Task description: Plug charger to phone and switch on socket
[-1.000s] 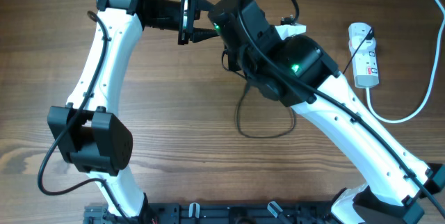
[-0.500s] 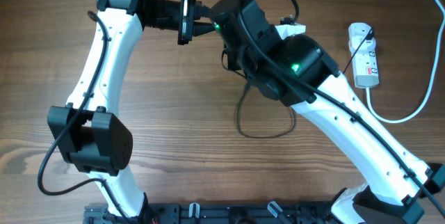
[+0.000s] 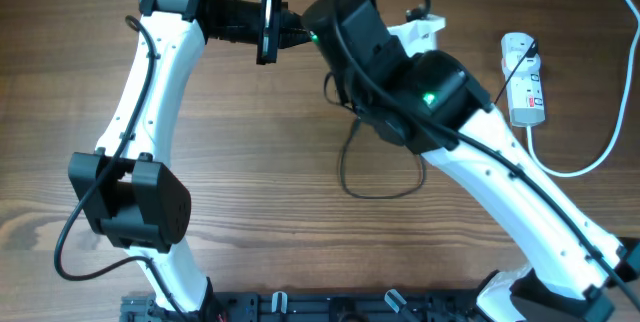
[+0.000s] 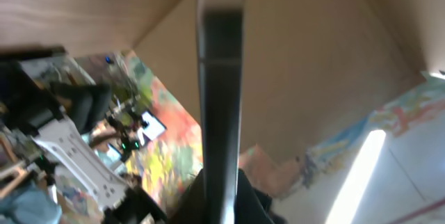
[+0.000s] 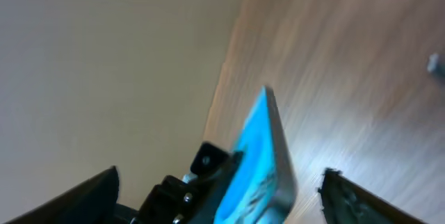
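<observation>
Though close, phone [image 5: 256,156] blurry.

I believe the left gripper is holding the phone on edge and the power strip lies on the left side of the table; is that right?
Not quite. The power strip lies on the right side of the table, as the overhead view shows. The rest holds: the left gripper is holding the phone on edge.

Left claw [image 3: 272,26] clamped; right claw [image 5: 221,175] spread wide, facing it closely
</observation>
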`<state>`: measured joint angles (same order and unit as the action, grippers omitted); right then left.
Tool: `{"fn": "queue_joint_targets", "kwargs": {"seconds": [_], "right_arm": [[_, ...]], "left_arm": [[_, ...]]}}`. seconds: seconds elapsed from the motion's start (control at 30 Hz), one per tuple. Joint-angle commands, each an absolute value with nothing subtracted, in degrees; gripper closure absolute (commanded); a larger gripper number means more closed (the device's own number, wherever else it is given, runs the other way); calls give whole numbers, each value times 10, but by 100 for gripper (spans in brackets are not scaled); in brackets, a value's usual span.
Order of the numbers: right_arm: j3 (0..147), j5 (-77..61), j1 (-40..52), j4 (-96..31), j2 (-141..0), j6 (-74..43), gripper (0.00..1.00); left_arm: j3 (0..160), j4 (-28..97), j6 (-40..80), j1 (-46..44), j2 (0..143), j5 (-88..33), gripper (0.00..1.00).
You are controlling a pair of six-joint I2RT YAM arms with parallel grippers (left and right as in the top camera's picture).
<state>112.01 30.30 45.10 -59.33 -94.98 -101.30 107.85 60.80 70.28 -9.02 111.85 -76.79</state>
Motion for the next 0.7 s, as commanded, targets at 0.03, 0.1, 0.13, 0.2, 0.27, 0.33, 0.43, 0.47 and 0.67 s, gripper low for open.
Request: {"fn": "queue_joint_targets", "kwargs": {"seconds": [0.03, 0.1, 0.13, 0.2, 0.27, 0.33, 0.43, 0.47, 0.67], "right_arm": [[1131, 374, 426, -604, -851, -729, 0], [1131, 307, 394, -612, -824, -571, 1], [1131, 266, 379, -623, -817, -503, 1], [1131, 203, 349, -651, -813, -423, 1], [1128, 161, 316, -694, -821, -371, 0], [1117, 150, 298, -723, -835, -362, 0], [1079, 126, 293, -741, -868, -362, 0], [1065, 113, 293, -739, -880, -362, 0], [983, -20, 293, -689, -1000, -364, 2]], "left_arm": [[1088, 599, 609, -81, 1101, -673, 96], [1088, 597, 568, -68, 1101, -631, 96], [1088, 598, 540, -59, 1101, -598, 96], [1088, 602, 498, -47, 1101, -554, 96], [1088, 619, 457, -34, 1101, -499, 96], [1088, 642, 442, -27, 1101, -445, 96], [1088, 667, 421, -25, 1101, -359, 96], [1088, 673, 422, -25, 1101, -337, 96], [1088, 702, 422, -25, 1101, -192, 96]]}}
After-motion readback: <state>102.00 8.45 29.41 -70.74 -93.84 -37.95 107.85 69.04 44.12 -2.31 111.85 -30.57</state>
